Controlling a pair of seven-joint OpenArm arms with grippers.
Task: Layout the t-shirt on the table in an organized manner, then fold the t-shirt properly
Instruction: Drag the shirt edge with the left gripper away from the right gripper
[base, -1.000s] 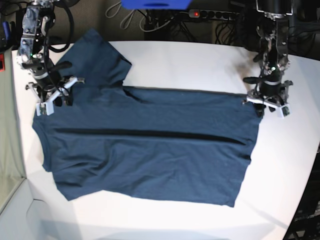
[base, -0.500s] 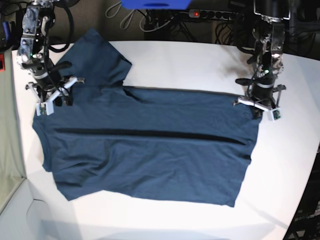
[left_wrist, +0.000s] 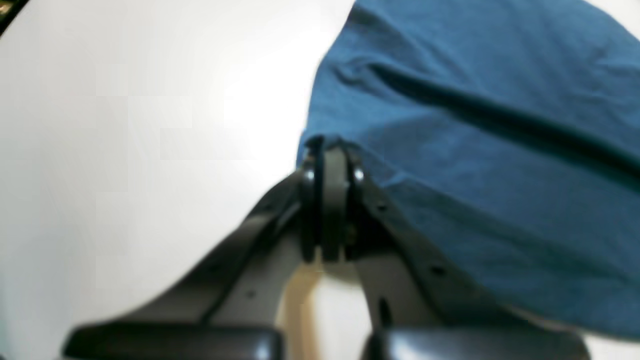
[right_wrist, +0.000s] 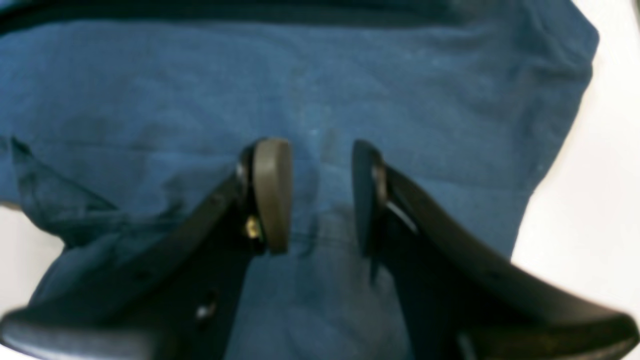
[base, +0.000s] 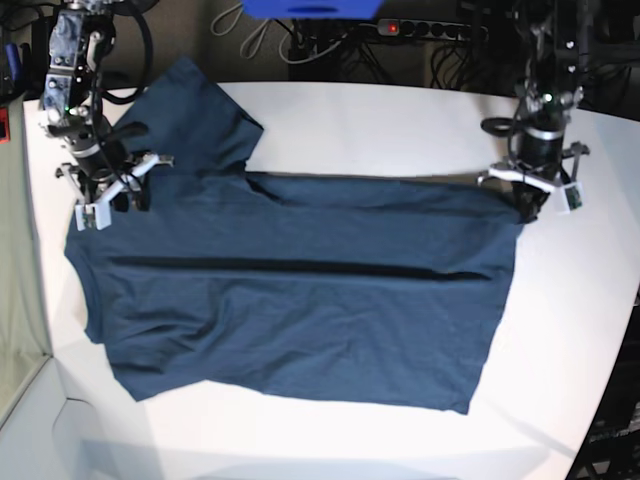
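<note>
T-shirt (base: 300, 300) mostly flat on counter (base: 400, 120), one sleeve splayed, folding pending. Left fingers (left_wrist: 327, 165) clenched on hem corner; right fingers (right_wrist: 272, 195) apart over shoulder.

Through the left wrist camera I see my left gripper (left_wrist: 327, 200) from close behind, its two dark fingers (left_wrist: 395, 235) rising from the bottom edge and meeting at the centre. The jaws are pressed together, pinching a corner edge of the t-shirt (left_wrist: 490, 150). The dark blue cloth spreads up and to the right, with a long shadowed crease running across it. The white table (left_wrist: 125, 150) fills the left half, slightly blurred.
</note>
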